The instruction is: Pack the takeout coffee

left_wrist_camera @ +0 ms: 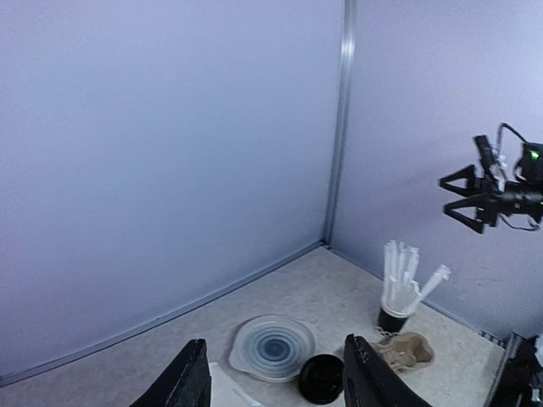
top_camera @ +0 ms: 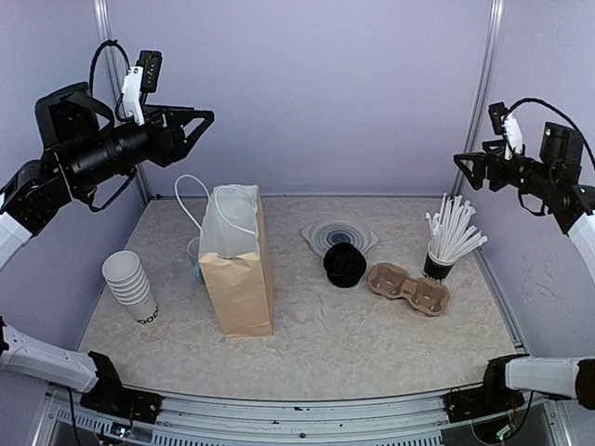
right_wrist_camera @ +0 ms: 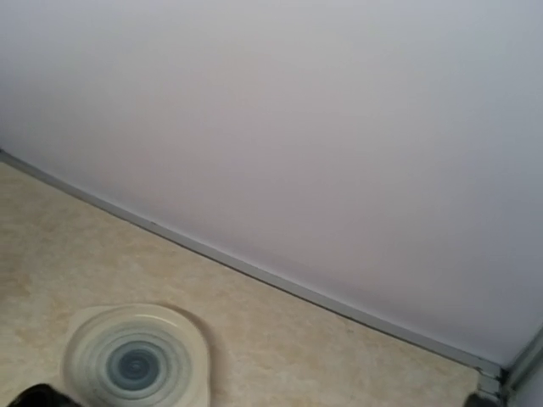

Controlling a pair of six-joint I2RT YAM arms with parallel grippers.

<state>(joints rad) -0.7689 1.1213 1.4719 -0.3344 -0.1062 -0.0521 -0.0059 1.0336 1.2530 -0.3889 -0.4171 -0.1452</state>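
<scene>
Left gripper (top_camera: 197, 135): raised high at far left, jaws spread, nothing between them. Nested stack of white paper cups (top_camera: 130, 286) stands at table left. Upright brown paper bag (top_camera: 240, 274) with white cord handles stands left of centre. Stack of round black plastic lids (top_camera: 345, 265) sits just right of centre. Right gripper (top_camera: 468, 170): raised at right, jaws spread, empty. Takeout coffee cup: partly hidden behind the bag's left side.
</scene>
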